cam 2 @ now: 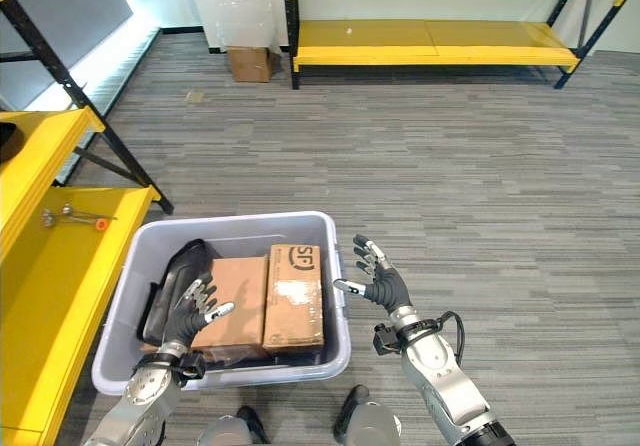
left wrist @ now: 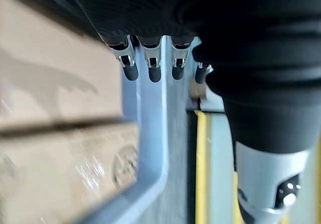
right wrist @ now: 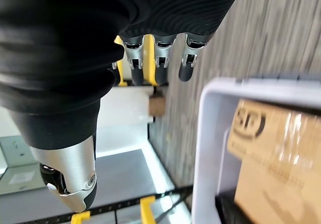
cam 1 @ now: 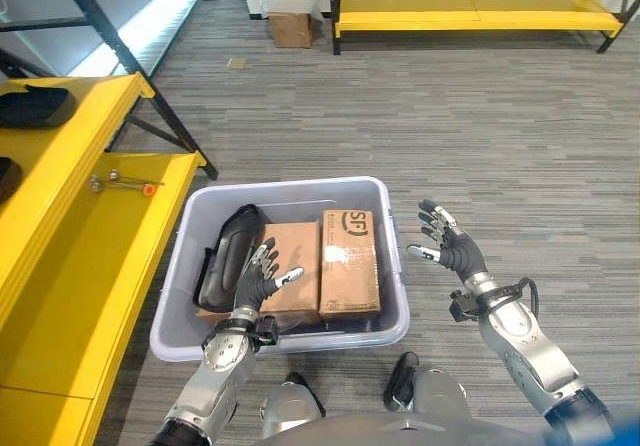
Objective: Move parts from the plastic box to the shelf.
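Yellow shelf point(cam 1: 70, 226): along the robot's left, just beside the box; a small tool with an orange tip point(cam 1: 124, 183) lies on it, and a dark object point(cam 1: 32, 105) rests on the higher level.

Plastic box point(cam 1: 288, 338): grey-blue, on the carpet directly in front. Contents, left to right: a black curved part point(cam 1: 226, 256) leaning against the left wall; a plain cardboard box point(cam 1: 297, 266) in the middle; a taped cardboard box point(cam 1: 349, 261) with print on top, touching it on the right side.

Left hand point(cam 1: 258, 276): above the plastic box, over the plain cardboard box near the black part, fingers spread and straight, holding nothing.

Right hand point(cam 1: 449, 245): outside the plastic box, just beside its right wall, above the carpet, fingers spread and relaxed, empty.

Far background: a second yellow shelf point(cam 2: 440, 41) and a small carton point(cam 2: 249, 64) on the floor.
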